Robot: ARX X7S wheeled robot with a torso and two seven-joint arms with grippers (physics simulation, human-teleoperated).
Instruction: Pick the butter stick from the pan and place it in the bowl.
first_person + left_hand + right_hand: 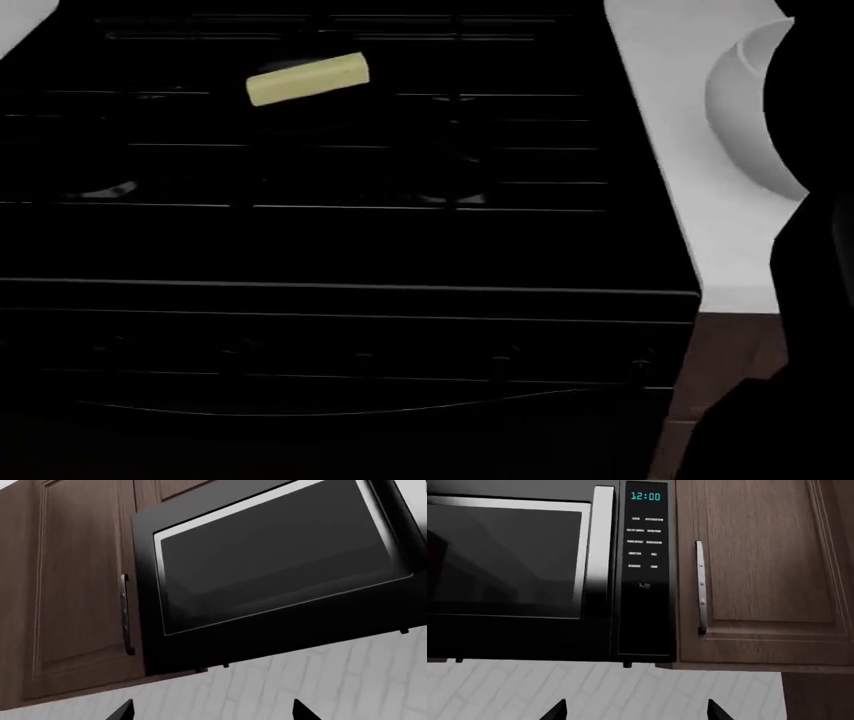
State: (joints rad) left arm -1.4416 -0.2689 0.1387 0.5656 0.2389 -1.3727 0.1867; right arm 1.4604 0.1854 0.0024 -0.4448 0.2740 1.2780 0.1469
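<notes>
A black over-range microwave [547, 570] showed "12:00" in teal digits on its clock display [645, 496]; the small white button labels below were too fine to read. Dark brown wooden cabinets [754, 570] with slim metal handles flanked it above a white tiled wall [607, 690]. Below, the pale yellow rectangular butter stick [307, 79] lay in the round black shallow pan [300, 125], barely distinct from the black stove [334, 250], towards the stove's far edge. The large light-grey deep bowl [747, 110] stood on the white bench [681, 150] right of the stove, well apart from the butter. The left tool [213, 711] and right tool [635, 711] each had tips spread apart, holding nothing.
</notes>
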